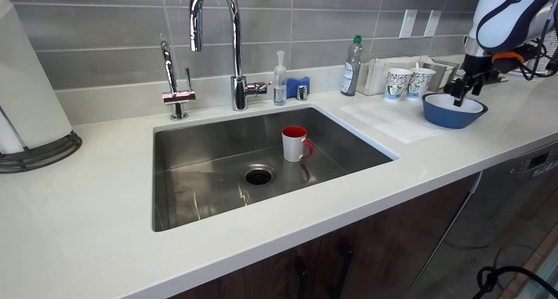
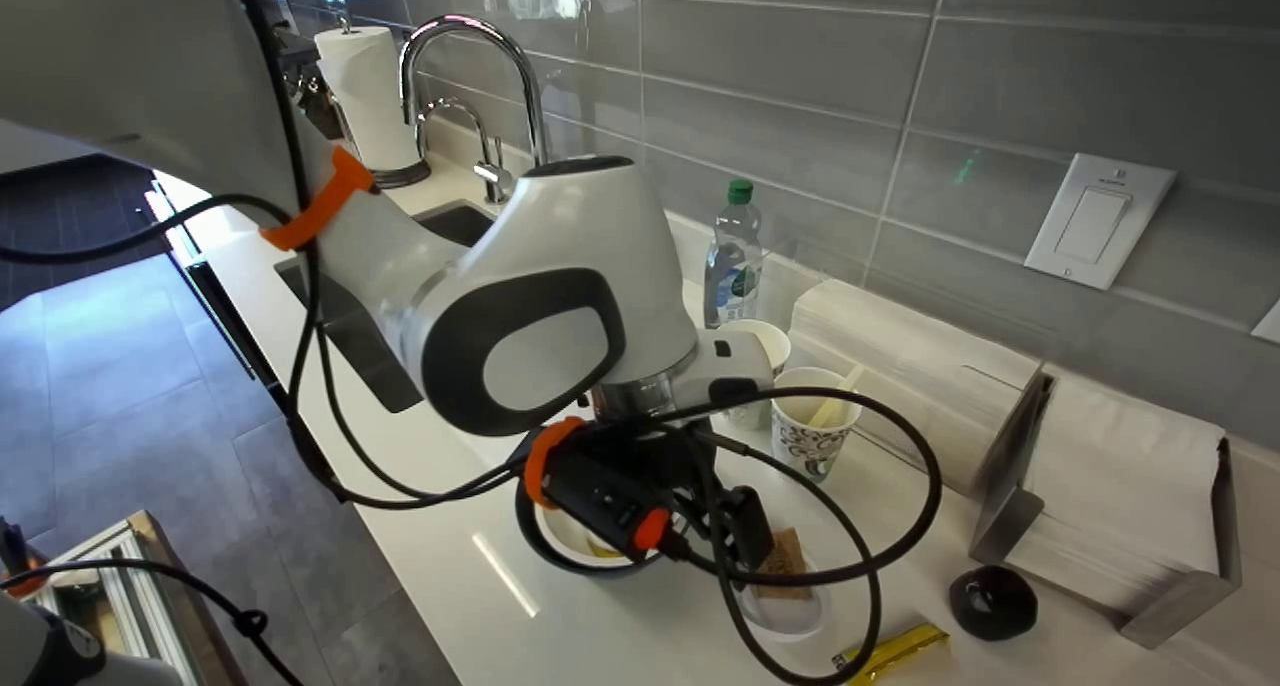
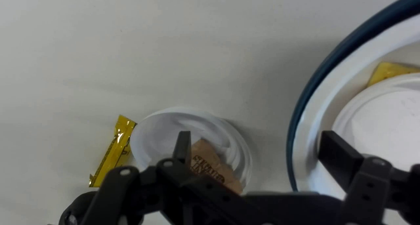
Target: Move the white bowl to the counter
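Black and spread wide, the gripper (image 3: pixel 256 143) is straddling two nested rims at the right of the wrist view: one finger (image 3: pixel 338 156) is showing inside the white bowl (image 3: pixel 311 116), the other is hanging outside, to its left. I cannot tell whether the inner finger is touching the bowl. The white bowl is sitting inside the blue bowl (image 1: pixel 453 118), which is resting on the white table (image 1: pixel 87 212). A round white lid (image 3: pixel 387 116) is lying in the white bowl, partly covering a yellow packet (image 3: pixel 387 72).

Left of the bowls in the wrist view, a brown sugar packet (image 3: pixel 213 162) is lying in what looks like stacked white lids (image 3: pixel 151 133), with a shiny gold packet (image 3: pixel 115 153) lying just beside them, farther left.

In an exterior view, a flat white sheet (image 1: pixel 392 120) is lying just left of the blue bowl. Two paper cups (image 1: pixel 397 83) are standing on the far side of the sheet, and a green-capped soap bottle (image 1: pixel 350 72) is standing to their left. Farther left, a red-and-white mug (image 1: pixel 292 146) is standing upright in the steel sink (image 1: pixel 196 194), to the right of the drain (image 1: pixel 258 175). A chrome faucet (image 1: pixel 237 50) is rising along the far side of the sink.
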`<control>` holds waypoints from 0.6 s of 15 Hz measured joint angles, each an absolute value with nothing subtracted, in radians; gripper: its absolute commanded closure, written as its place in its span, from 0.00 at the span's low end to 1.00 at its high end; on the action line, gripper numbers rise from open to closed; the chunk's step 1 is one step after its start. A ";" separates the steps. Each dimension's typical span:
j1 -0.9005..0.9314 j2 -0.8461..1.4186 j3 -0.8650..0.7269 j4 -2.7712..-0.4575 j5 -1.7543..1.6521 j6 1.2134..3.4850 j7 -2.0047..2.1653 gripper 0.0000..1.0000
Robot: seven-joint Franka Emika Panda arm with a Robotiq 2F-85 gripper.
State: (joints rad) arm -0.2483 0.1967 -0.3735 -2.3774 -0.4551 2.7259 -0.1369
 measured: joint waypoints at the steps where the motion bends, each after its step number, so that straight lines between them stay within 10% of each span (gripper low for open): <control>1: -0.244 0.195 -0.381 -2.376 -0.489 2.731 -0.112 0.00; 6: -0.231 0.175 -0.396 -2.376 -0.620 2.740 -0.007 0.00; 9: -0.230 0.159 -0.394 -2.378 -0.662 2.739 0.026 0.34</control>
